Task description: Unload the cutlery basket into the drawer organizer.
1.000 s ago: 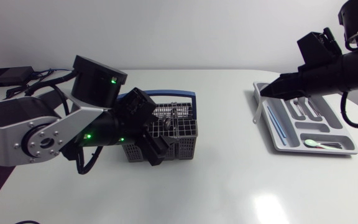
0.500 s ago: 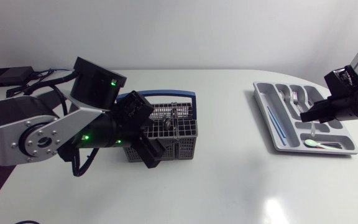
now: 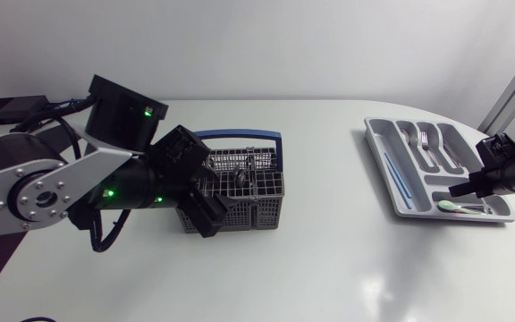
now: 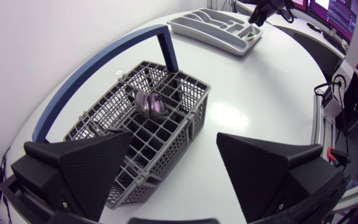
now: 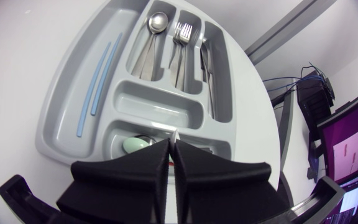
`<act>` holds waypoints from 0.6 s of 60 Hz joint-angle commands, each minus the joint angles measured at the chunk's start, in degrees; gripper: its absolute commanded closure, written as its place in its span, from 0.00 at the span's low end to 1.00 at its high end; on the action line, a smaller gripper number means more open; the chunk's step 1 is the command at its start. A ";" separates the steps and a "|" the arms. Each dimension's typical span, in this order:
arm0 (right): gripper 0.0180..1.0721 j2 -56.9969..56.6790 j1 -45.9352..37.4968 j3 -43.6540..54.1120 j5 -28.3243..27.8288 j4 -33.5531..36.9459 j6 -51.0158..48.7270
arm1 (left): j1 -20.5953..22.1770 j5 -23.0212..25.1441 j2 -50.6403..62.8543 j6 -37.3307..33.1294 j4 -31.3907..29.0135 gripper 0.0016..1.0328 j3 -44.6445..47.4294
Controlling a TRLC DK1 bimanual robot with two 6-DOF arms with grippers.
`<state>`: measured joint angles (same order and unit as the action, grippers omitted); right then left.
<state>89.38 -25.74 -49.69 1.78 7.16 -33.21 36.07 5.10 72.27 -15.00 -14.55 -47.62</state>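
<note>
The grey wire-mesh cutlery basket (image 3: 259, 213), a shiny metal piece (image 4: 149, 102) inside, stands on the white counter (image 3: 329, 259) well apart from the moulded grey drawer organizer (image 3: 378, 165). On the left arm (image 3: 52, 188) the matte wedge jaws gape wide at the basket's end farthest from the organizer. On the right arm (image 3: 501, 170) the jaws are closed on a thin whitish utensil, over the organizer's mint spoon (image 5: 135, 144).

Bright, even overhead light fills the scene, leaving white glare patches on the glossy table (image 3: 383, 300) and soft, faint shadows beside the cutlery basket (image 3: 257, 213) and drawer organizer (image 3: 379, 170).
</note>
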 commanded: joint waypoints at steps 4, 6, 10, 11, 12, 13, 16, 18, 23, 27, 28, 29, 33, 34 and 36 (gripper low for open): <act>0.94 5.45 -0.81 0.65 2.53 -4.70 -2.56 | -0.65 -0.27 -1.61 -0.64 -0.92 0.05 0.24; 0.94 5.98 -0.81 0.74 2.96 -5.40 -2.74 | -0.74 -0.27 -1.78 -0.73 -1.01 0.05 0.24; 0.93 6.94 -0.72 1.09 4.02 -7.33 -3.00 | -0.74 -0.27 -2.22 -0.73 -1.36 0.05 0.24; 0.90 6.94 -0.72 1.18 4.11 -7.42 -3.00 | -0.83 -0.36 -2.22 -0.73 -1.45 0.05 0.15; 0.88 7.03 -0.72 1.18 4.20 -7.51 -3.00 | -0.83 -0.27 -2.40 -0.73 -1.54 0.05 0.24; 0.85 7.03 -0.72 1.26 4.37 -7.60 -3.00 | -0.92 -0.36 -2.40 -0.73 -1.54 0.05 0.15; 0.74 7.03 -0.63 1.53 4.63 -8.12 -3.00 | -1.18 -0.36 -2.57 -0.82 -1.80 0.05 0.15; 0.66 7.03 -0.45 1.70 4.81 -8.12 -3.00 | -1.27 -0.36 -2.75 -0.82 -1.98 0.05 0.15; 0.49 6.94 -0.10 2.14 5.07 -8.12 -3.00 | -1.71 -0.36 -3.10 -1.17 -2.33 0.05 0.24; 0.35 6.86 0.25 2.32 4.99 -7.86 -3.00 | -2.15 -0.36 -3.54 -1.52 -2.68 0.05 0.33; 0.30 6.77 0.25 2.32 4.99 -7.69 -3.00 | -2.24 -0.36 -3.54 -1.52 -2.77 0.05 0.33; 0.26 6.59 0.34 2.41 4.99 -7.69 -2.91 | -2.24 -0.36 -3.63 -1.52 -2.86 0.05 0.33; 0.20 5.54 0.78 2.85 4.99 -7.42 -2.74 | -2.32 -0.36 -3.89 -1.69 -3.12 0.05 0.51; 0.20 5.27 0.86 2.93 4.99 -7.16 -2.56 | -2.32 -0.36 -3.89 -1.69 -3.21 0.05 0.51; 0.20 4.57 1.13 2.93 4.81 -6.46 -2.38 | -2.41 -0.36 -3.98 -1.78 -3.47 0.05 0.51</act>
<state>95.24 -25.54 -48.53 6.26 -0.19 -35.20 34.13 5.06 69.34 -15.46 -17.17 -47.62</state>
